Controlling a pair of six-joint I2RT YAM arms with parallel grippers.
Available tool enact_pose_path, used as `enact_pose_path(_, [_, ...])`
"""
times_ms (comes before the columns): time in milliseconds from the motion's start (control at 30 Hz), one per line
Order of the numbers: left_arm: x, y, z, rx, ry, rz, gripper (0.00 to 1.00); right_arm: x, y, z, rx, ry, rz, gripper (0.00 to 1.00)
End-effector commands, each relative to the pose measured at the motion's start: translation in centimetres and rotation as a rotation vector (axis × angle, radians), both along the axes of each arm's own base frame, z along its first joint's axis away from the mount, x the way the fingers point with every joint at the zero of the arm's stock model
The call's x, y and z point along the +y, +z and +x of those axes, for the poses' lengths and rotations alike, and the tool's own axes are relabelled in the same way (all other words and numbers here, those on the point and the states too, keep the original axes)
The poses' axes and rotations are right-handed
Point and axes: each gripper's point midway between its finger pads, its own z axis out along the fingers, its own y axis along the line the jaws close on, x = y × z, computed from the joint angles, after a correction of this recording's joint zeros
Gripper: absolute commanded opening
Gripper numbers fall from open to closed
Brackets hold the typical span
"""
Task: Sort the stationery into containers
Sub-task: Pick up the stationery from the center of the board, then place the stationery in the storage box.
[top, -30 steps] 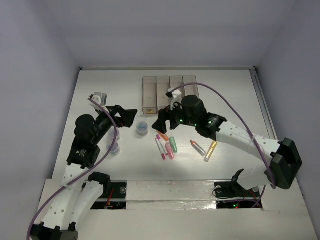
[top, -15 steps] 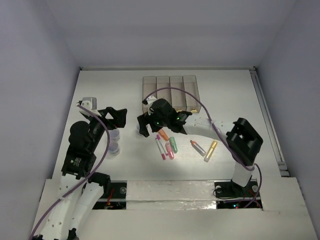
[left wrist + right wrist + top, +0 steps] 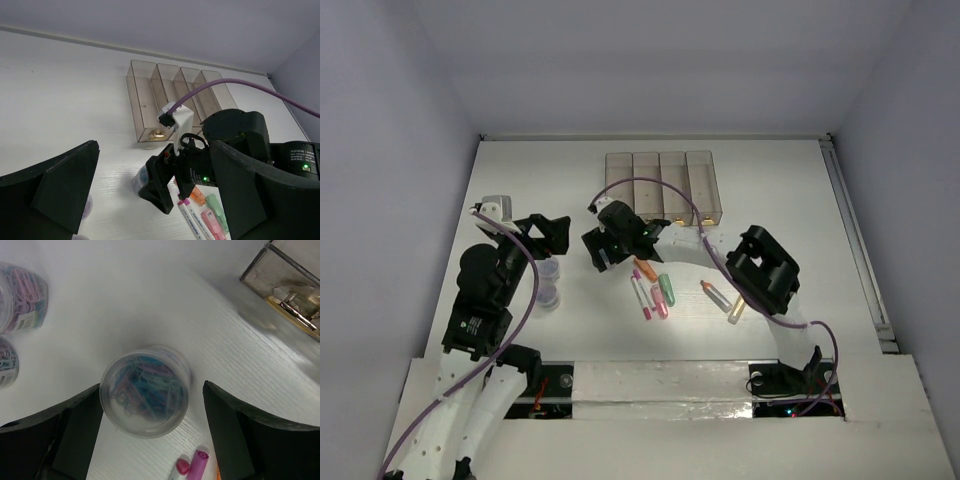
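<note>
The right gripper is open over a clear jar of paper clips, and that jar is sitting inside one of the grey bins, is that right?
Not quite. The right gripper is open over the clear jar of paper clips, but the jar stands on the white table, outside the grey bins, which lie off to one side. The right wrist view shows this.

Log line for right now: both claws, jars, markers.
right claw: open, straddling paper-clip jar | left claw: open, empty, near two other jars | markers: loose on table | bins: behind them
</note>
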Motion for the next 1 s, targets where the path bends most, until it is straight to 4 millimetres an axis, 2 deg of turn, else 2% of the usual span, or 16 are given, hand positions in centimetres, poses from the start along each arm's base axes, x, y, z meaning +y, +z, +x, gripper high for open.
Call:
enact_pose_path(0, [-0.1, 1.2, 0.0, -0.046, -0.003, -0.003, 0.9, 1.2, 1.9, 1.3, -0.081, -0.021, 0.002, 0.83])
enact_pose_path(33, [-0.2, 1.2, 0.0, -0.047, -0.01, -0.005, 0.88, 1.2, 2.1, 1.6, -0.088, -0.027, 0.0, 0.67])
enact_pose_path(100, [-0.2, 1.3, -0.1, -0.053, -0.011, -0.005, 0.86, 0.9, 2.0, 1.9, -0.099, -0.044, -0.011, 0.55])
enact_pose_path(133, [-0.2, 1.3, 0.0, -0.052, -0.011, -0.005, 0.86, 1.2, 2.3, 1.5, -0.103, -0.042, -0.008, 0.36])
enact_pose_path(167, [-0.2, 1.2, 0.0, -0.049, -0.012, -0.004, 0.86, 0.9, 2.5, 1.5, -0.107, -0.052, -0.008, 0.31])
enact_pose_path(200, [-0.3, 1.2, 0.0, -0.049, -0.015, -0.006, 0.86, 0.9, 4.5, 1.8, -0.143, -0.067, 0.032, 0.29])
enact_pose_path(300, [-0.6, 1.3, -0.1, -0.052, -0.032, -0.01, 0.86, 0.0, 7.5, 2.0, -0.201, -0.097, 0.078, 0.29])
enact_pose_path(333, [-0.6, 1.3, -0.1, -0.052, -0.035, -0.011, 0.87, -0.9, 10.6, 2.4, -0.267, -0.123, 0.101, 0.29])
enact_pose_path(367, [-0.7, 1.2, 0.0, -0.051, -0.037, -0.009, 0.88, -1.4, 11.9, 2.6, -0.299, -0.135, 0.107, 0.29])
enact_pose_path(433, [-0.8, 1.1, 0.0, -0.048, -0.044, -0.008, 0.91, -4.8, 15.3, 4.9, -0.354, -0.207, 0.137, 0.29])
enact_pose_path(500, [-1.1, 1.2, -0.1, -0.05, -0.063, -0.011, 0.93, -7.3, 16.9, 6.7, -0.37, -0.252, 0.16, 0.29])
enact_pose_path(533, [-1.2, 1.2, -0.1, -0.052, -0.066, -0.011, 0.93, -10.2, 17.1, 9.0, -0.372, -0.317, 0.156, 0.29])
enact_pose_path(567, [-1.2, 1.3, -0.2, -0.057, -0.07, -0.011, 0.93, -11.7, 17.9, 9.8, -0.377, -0.343, 0.17, 0.29])
enact_pose_path(700, [-1.5, 1.2, -0.2, -0.056, -0.084, -0.008, 0.94, -18.2, 18.2, 15.3, -0.401, -0.479, 0.128, 0.3])
enact_pose_path(867, [-1.7, 0.9, 0.0, -0.045, -0.097, -0.003, 0.93, -22.6, 15.2, 20.2, -0.389, -0.58, 0.03, 0.3])
enact_pose_path(967, [-1.9, 0.9, -0.1, -0.045, -0.104, -0.002, 0.93, -24.1, 14.2, 22.3, -0.369, -0.603, 0.023, 0.3])
